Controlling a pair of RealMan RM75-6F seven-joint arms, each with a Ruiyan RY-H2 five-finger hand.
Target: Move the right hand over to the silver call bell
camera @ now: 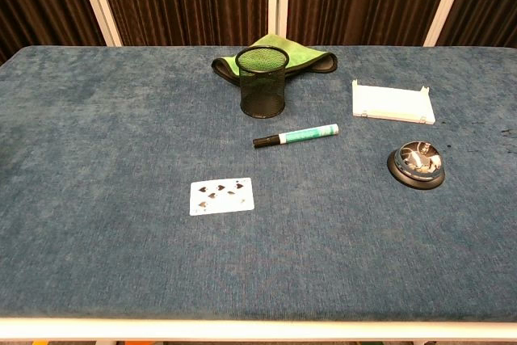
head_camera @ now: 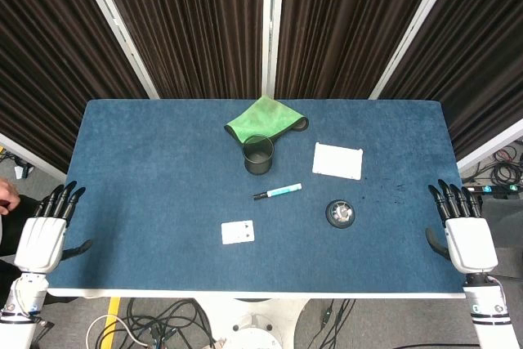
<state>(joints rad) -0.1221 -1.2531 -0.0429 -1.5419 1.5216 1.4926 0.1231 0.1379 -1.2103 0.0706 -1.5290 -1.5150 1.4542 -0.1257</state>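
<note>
One call bell (head_camera: 340, 213); right hand (head_camera: 466, 230) well right of it, fingers apart, empty. Left hand (head_camera: 45, 229) far left, likewise. One marker (head_camera: 277, 192) left of bell.

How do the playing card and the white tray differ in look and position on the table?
The playing card lies flat and shows black pips; the white tray is blank with a raised rim. The card sits near the front, left of the marker; the tray sits farther back on the right. Both are white rectangles, untouched by either hand.
</note>
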